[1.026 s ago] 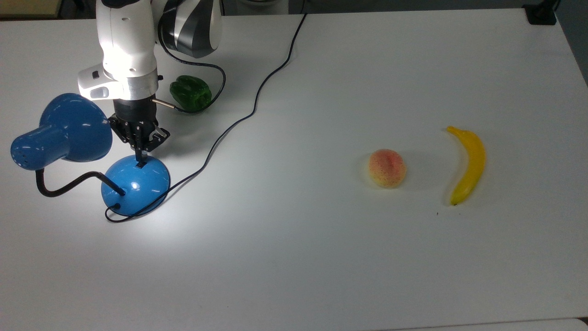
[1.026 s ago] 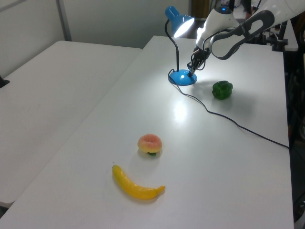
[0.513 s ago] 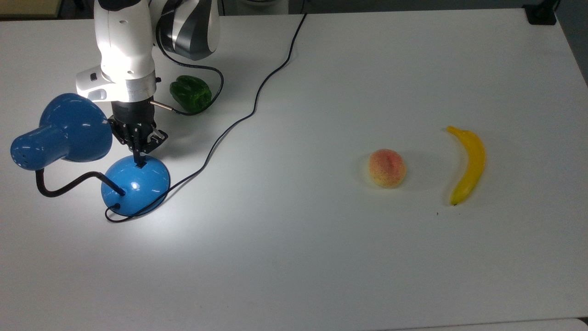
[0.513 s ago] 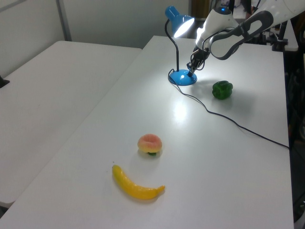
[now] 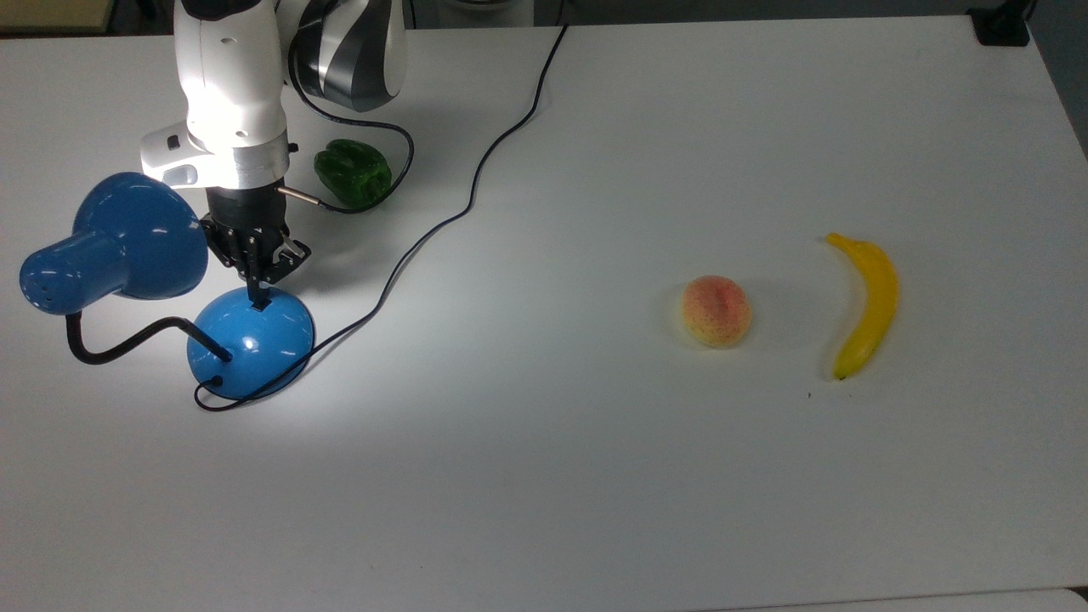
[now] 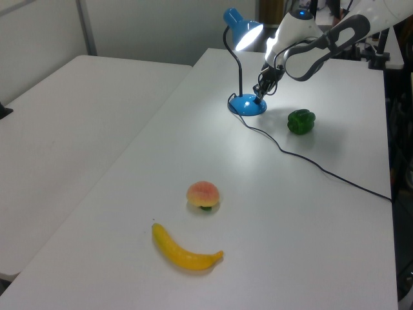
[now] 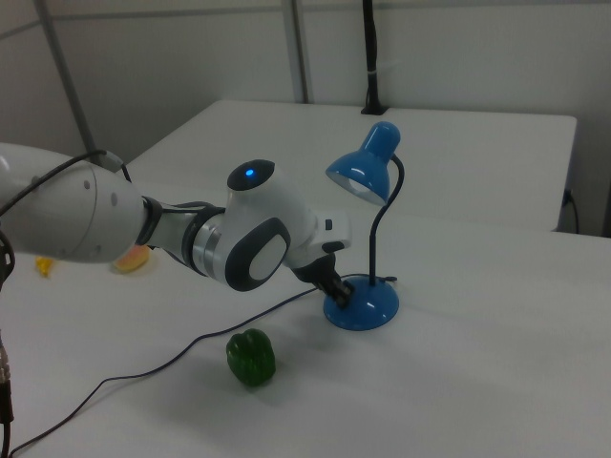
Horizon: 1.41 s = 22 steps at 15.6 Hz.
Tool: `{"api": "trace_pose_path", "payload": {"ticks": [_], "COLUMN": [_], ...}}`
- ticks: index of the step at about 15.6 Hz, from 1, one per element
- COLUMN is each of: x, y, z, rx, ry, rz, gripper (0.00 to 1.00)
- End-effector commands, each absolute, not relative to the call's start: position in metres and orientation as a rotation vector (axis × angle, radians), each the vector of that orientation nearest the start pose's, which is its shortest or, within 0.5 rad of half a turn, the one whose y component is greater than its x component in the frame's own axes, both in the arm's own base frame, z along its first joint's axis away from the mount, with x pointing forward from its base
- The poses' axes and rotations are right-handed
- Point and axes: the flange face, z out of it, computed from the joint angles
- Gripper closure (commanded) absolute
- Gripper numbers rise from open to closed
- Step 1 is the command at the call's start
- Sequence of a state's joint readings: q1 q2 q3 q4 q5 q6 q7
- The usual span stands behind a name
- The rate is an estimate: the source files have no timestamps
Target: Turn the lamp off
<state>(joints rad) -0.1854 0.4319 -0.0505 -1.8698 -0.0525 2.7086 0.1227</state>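
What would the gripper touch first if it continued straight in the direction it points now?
Most likely the lamp: the gripper points down at the small black switch on its blue base, apparently already touching it.

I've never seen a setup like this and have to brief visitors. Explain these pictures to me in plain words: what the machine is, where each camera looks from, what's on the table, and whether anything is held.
The machine is a single white robot arm ending in a small black two-finger tool. Three cameras watch it: the top view looks down on the white table, and the left and right views look across it from opposite sides.

On the table stand a blue desk lamp, lit, with its black cord trailing away, a green pepper, a peach and a banana.

Nothing is held. The tool's tip sits on the lamp's domed base, at the small black switch, apparently to press it and turn the lamp off.
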Motion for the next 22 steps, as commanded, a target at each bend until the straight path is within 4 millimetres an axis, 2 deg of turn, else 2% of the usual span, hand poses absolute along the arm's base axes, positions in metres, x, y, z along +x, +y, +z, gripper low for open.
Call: {"api": "trace_pose_path", "payload": {"ticks": [1,3,7,11,14,16,18,19,20,22], "x": [0.644,0.639,0.632,0.622,0.614,0.609,0.604,0.602,0.601,0.595], "y": [-0.155,-0.155,-0.15,-0.131,-0.098,-0.065,-0.043,-0.032,-0.009,0.011], "z": [0.314,0.317,0.329,0.36,0.396,0.419,0.453,0.462,0.485,0.513], "rx": [-3.146,-3.171,-3.179,-3.191,-3.206,-3.218,-3.228,-3.239,-3.254,-3.256], "ry": [0.499,0.49,0.496,0.453,0.351,0.234,0.152,0.107,0.012,-0.055], "rz": [-0.484,-0.376,-0.268,-0.161,-0.106,-0.086,-0.087,-0.042,0.008,0.022], "gripper": [1.0,1.0,1.0,1.0,1.0,1.0,1.0,1.0,1.0,1.0]}}
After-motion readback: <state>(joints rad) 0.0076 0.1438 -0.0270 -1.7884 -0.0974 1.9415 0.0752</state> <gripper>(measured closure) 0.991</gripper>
